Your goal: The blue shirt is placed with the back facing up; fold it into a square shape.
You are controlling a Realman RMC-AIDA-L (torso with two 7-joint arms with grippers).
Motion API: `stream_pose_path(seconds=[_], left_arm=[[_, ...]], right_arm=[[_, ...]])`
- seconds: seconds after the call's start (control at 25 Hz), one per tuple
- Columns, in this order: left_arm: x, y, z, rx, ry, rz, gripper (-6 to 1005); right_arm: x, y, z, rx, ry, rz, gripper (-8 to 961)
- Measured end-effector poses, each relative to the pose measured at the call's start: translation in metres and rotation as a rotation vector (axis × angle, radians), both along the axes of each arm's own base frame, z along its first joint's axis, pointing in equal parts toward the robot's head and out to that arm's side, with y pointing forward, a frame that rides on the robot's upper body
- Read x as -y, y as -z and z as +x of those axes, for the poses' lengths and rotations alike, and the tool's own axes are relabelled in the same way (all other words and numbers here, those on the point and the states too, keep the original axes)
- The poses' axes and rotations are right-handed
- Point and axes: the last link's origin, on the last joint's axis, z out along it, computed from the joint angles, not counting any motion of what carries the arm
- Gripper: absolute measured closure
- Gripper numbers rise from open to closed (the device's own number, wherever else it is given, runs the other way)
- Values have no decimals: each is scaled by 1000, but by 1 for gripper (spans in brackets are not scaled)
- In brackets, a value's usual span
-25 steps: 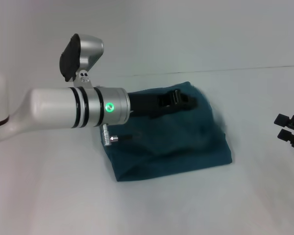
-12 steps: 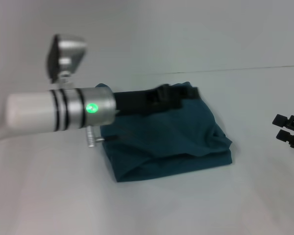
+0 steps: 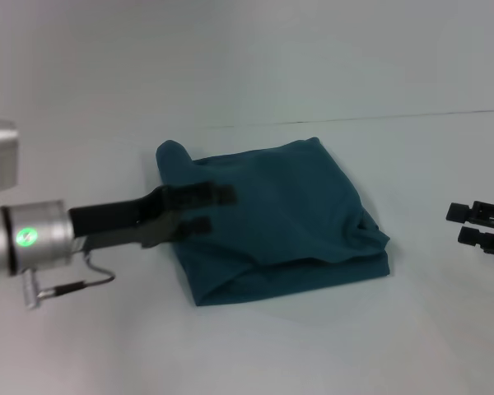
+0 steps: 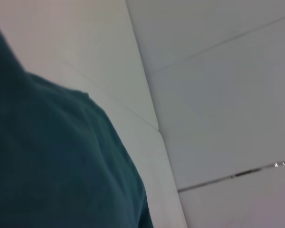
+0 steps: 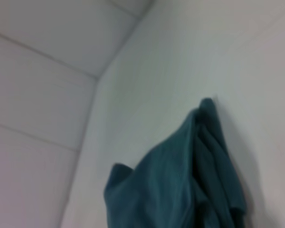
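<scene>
The blue shirt point(image 3: 288, 222) lies folded into a rough square bundle in the middle of the white table, with a small corner sticking up at its far left. It also fills part of the left wrist view point(image 4: 52, 161) and shows in the right wrist view point(image 5: 180, 185). My left gripper point(image 3: 210, 207) hovers over the shirt's left part, open, with nothing between its black fingers. My right gripper point(image 3: 465, 225) rests open at the right edge, apart from the shirt.
The white table point(image 3: 255, 354) runs back to a white wall point(image 3: 255, 58). No other objects are in view.
My left arm has pulled back to the left, away from the shirt's far edge, with nothing in its gripper. The shirt settled flat. The right gripper shifted slightly left.
</scene>
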Motion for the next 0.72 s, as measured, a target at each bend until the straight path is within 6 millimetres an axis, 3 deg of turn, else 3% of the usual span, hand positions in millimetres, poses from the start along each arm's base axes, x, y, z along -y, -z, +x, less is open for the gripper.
stream_pose_path(seconds=[0.32, 0.48, 0.72], left_arm=[[26, -26, -30, 63, -20, 51, 95], [32, -35, -38, 68, -29, 61, 95], [38, -33, -43, 40, -26, 31, 96]], right_arm=[[-40, -18, -28, 129, -14, -130, 227], [-58, -12, -50, 179, -37, -209, 228], [-77, 0, -78, 262, -79, -306, 228]])
